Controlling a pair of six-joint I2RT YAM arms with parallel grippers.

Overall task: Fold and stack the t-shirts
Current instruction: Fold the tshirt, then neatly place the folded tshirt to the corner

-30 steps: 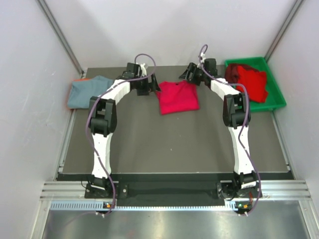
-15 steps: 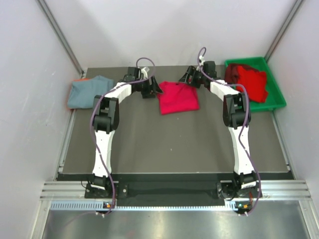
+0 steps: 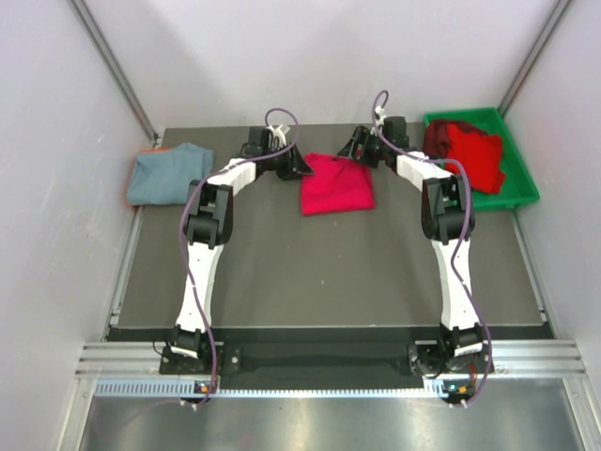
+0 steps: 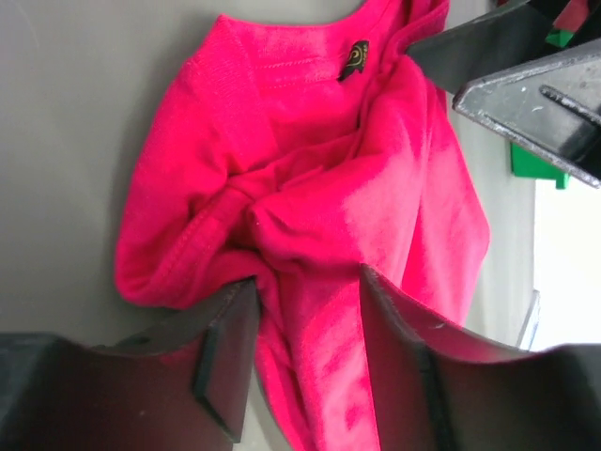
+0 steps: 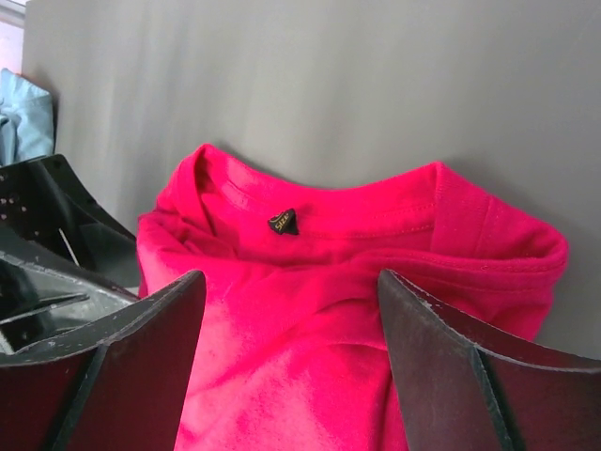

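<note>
The red t-shirt (image 3: 336,185) lies folded on the far middle of the dark table (image 3: 310,272), with its collar edge on the far side. The left gripper (image 4: 305,352) stands at the left edge of this shirt. Its jaws are about half apart and a thick fold of red cloth fills the gap between them, but I cannot tell if the cloth is pinched. The right gripper (image 5: 289,282) is over the collar edge, with its jaws wide apart and holding nothing; the cloth lies under them. The two grippers are near each other at the far edge of the shirt.

A grey-blue t-shirt (image 3: 167,174) lies at the left edge of the table, well apart. More red t-shirts (image 3: 467,150) are heaped in the green bin (image 3: 521,188) at the right edge. Between the folded shirt and the arm bases a wide stretch of table surface shows.
</note>
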